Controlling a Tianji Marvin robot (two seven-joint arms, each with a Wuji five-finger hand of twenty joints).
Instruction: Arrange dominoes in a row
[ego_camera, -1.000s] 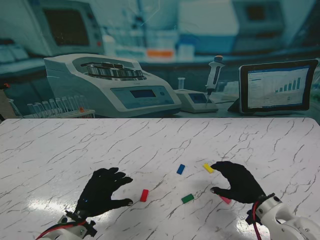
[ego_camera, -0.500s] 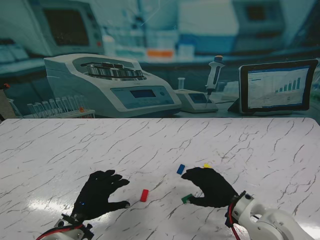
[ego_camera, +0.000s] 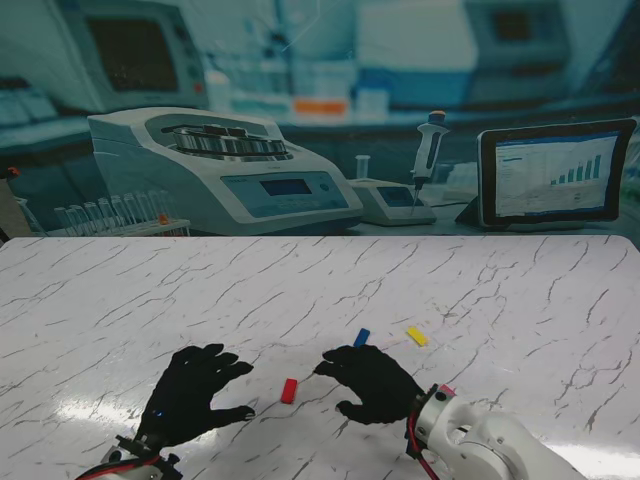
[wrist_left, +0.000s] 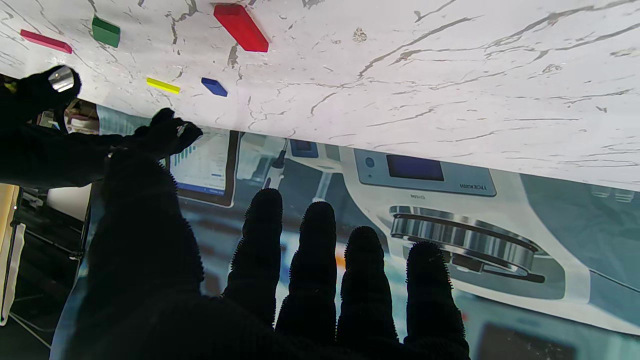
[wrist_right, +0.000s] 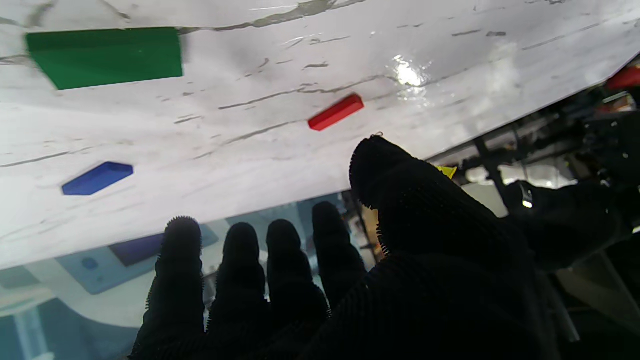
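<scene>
No writing can be read; the label on the printed machine in the left wrist view is mirrored and blurred. The right hand (ego_camera: 372, 383) has moved left from one second ago and now covers the green domino (wrist_right: 105, 56), which only the wrist views show. Its fingers are spread and hold nothing. The left hand (ego_camera: 193, 393) is also open and empty. The red domino (ego_camera: 289, 390) lies between the hands. The blue domino (ego_camera: 361, 337) is at 12 o'clock from the right hand, the yellow domino (ego_camera: 417, 336) at 1 o'clock. The pink domino (ego_camera: 446, 390) is mostly hidden by the wrist.
</scene>
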